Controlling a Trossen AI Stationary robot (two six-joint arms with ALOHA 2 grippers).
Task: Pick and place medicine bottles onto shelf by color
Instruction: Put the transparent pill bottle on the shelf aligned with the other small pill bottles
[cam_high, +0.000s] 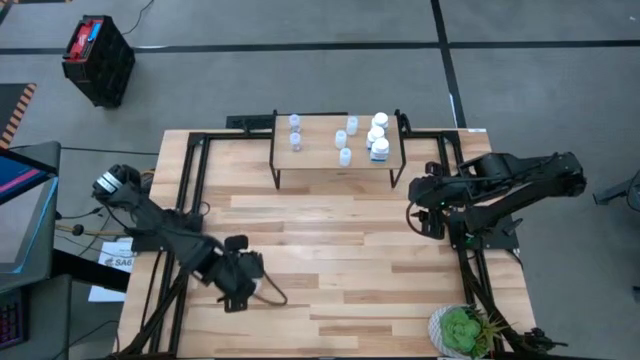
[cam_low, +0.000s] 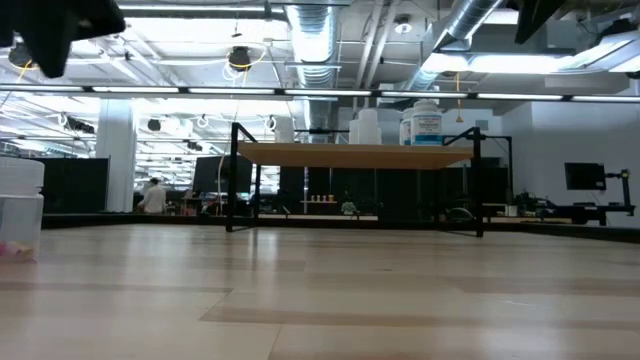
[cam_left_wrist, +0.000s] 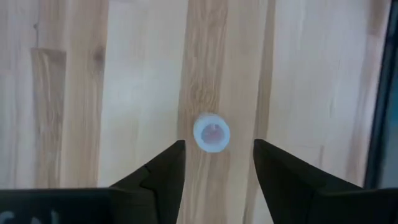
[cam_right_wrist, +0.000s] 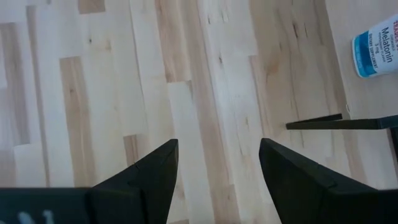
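A small pale-blue bottle (cam_left_wrist: 211, 132) stands upright on its base on the table, directly below my left gripper (cam_left_wrist: 217, 149). The gripper is open, points down and hangs well above the bottle near the table's front left (cam_high: 243, 275). The bottle also shows at the left edge of the low view (cam_low: 20, 215). The shelf (cam_high: 338, 165) stands at the table's far middle and carries several pale-blue bottles (cam_high: 345, 156) and three white ones (cam_high: 380, 150). My right gripper (cam_right_wrist: 217, 152) is open and empty, over the table by the shelf's right end (cam_high: 420, 200).
A green potted plant (cam_high: 462, 330) stands at the table's near right corner. The shelf's black legs (cam_right_wrist: 342, 123) and a white labelled bottle (cam_right_wrist: 376, 46) lie close to my right gripper. Bare tabletop (cam_high: 340, 250) lies between the two arms.
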